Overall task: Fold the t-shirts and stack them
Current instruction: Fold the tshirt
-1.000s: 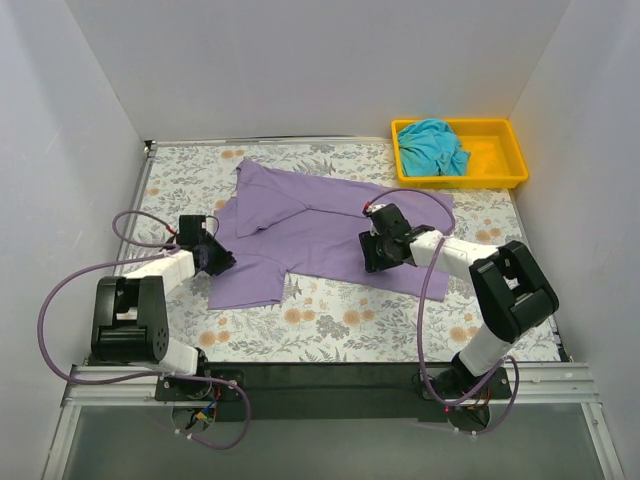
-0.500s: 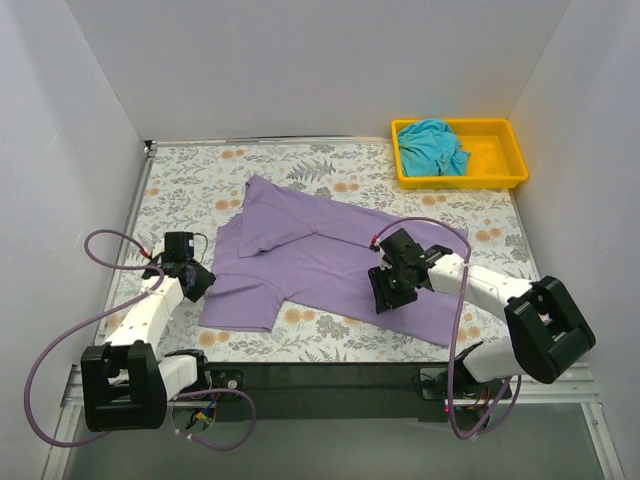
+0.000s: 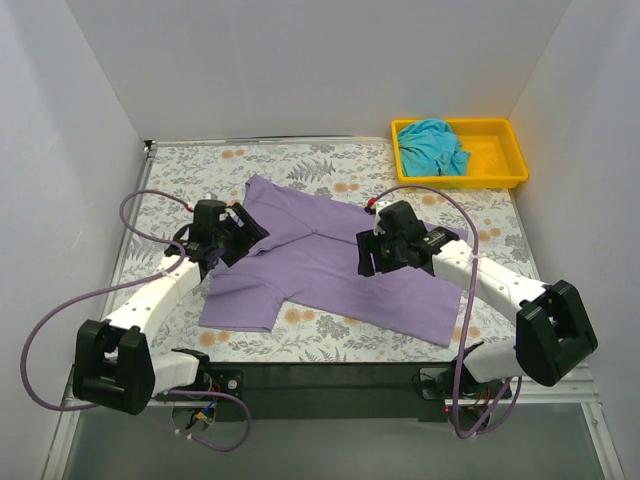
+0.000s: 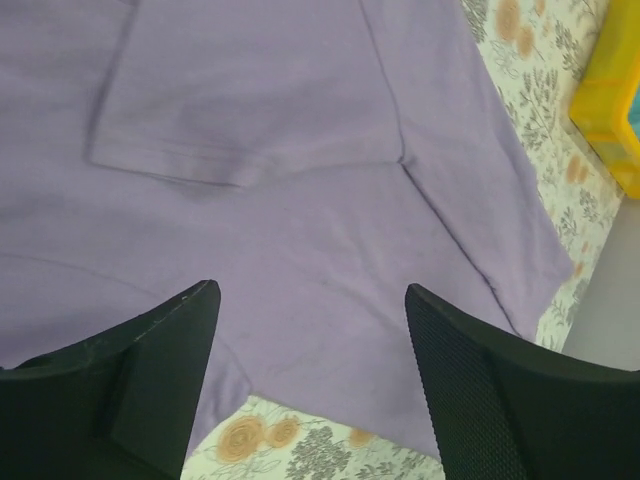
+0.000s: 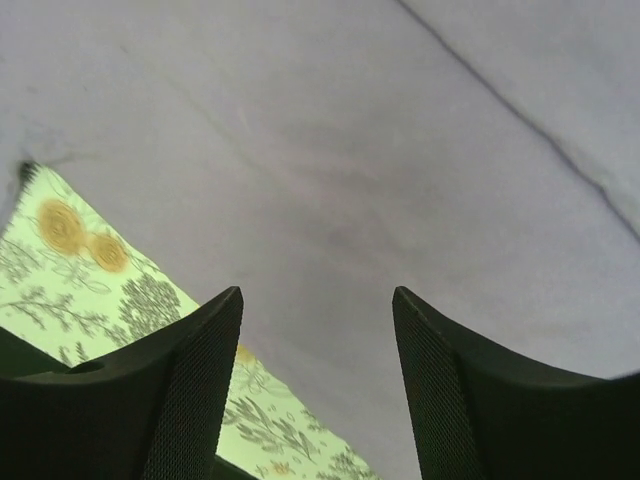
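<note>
The lavender-purple t-shirt [image 3: 320, 255] lies spread flat and slanted across the floral table, with one sleeve [image 4: 180, 110] folded in over its body. My left gripper [image 3: 243, 233] hovers over the shirt's left part, jaws open [image 4: 310, 290], only purple cloth and a strip of table below them. Over the shirt's middle my right gripper [image 3: 372, 258] is open too [image 5: 318, 292], with nothing between its fingers. The teal-turquoise t-shirt [image 3: 433, 146] sits crumpled in the yellow tray [image 3: 470, 181] at the back right.
White walls close in the table on the left, back and right. The floral tablecloth [image 3: 330, 325] shows in front of the shirt, near the black front rail [image 3: 320, 375]. A corner of the yellow tray [image 4: 610, 110] appears in the left wrist view.
Both grippers pulled the purple shirt toward the near edge, then opened and let it go. The left gripper moved up and right over the shirt; the right one drew back toward the shirt's middle.
</note>
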Action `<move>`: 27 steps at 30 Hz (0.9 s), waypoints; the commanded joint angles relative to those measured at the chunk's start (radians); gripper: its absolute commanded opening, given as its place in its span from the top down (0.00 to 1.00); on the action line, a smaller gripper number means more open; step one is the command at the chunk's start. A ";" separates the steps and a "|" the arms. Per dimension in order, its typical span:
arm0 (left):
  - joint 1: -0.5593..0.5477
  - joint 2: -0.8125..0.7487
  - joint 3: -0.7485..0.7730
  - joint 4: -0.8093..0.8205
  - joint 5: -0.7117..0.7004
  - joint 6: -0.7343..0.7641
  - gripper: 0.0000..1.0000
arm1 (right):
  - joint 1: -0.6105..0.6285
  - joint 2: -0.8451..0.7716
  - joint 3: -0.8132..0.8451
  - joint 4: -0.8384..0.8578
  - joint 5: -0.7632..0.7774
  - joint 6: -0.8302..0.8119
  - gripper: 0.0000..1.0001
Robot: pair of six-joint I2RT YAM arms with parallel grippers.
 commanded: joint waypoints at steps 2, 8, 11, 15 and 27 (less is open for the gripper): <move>-0.071 0.060 -0.027 0.161 -0.040 -0.127 0.27 | -0.022 0.004 -0.024 0.212 -0.067 0.028 0.41; -0.101 0.115 -0.097 0.273 -0.123 -0.203 0.27 | -0.038 0.004 -0.053 0.290 -0.114 0.058 0.41; -0.109 0.148 -0.117 0.326 -0.155 -0.211 0.26 | -0.042 0.002 -0.067 0.301 -0.125 0.062 0.41; -0.112 0.197 -0.123 0.362 -0.175 -0.245 0.25 | -0.049 -0.007 -0.085 0.307 -0.128 0.060 0.41; -0.115 0.318 -0.100 0.450 -0.178 -0.266 0.25 | -0.084 -0.054 -0.107 0.306 -0.111 0.046 0.27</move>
